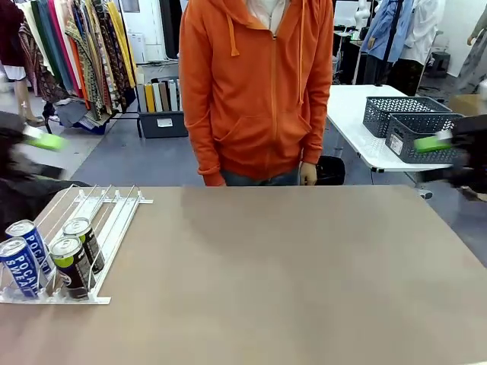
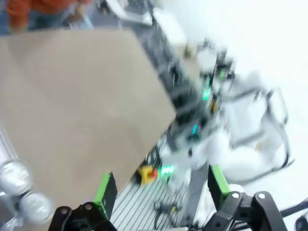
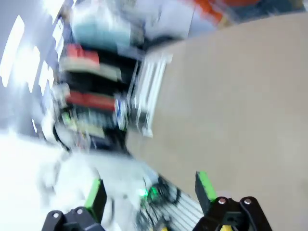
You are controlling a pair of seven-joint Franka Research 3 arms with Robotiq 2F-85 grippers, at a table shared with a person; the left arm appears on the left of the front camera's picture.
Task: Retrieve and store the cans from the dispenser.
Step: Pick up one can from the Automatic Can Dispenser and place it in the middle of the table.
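Note:
The white dispenser [image 1: 85, 239] lies on the table's front left, its lanes running away from me. At its near end stand two blue cans [image 1: 23, 258] and two dark cans with yellow-green labels [image 1: 74, 255]. My left gripper [image 1: 42, 141] is a blur at the left edge, above and behind the rack. Its wrist view shows the left gripper [image 2: 161, 187] open and holding nothing, with silver can tops [image 2: 19, 190] at lower left. My right gripper [image 1: 435, 142] is a blur at the far right edge. The right gripper [image 3: 149, 192] is also open and holding nothing, far from the blurred dispenser [image 3: 147, 91].
A person in an orange hoodie [image 1: 259, 91] stands at the far side of the brown table [image 1: 289, 274], hands down at its edge. Two dark grey lattice baskets [image 1: 407, 122] sit on a white table at back right. Clothes racks hang at back left.

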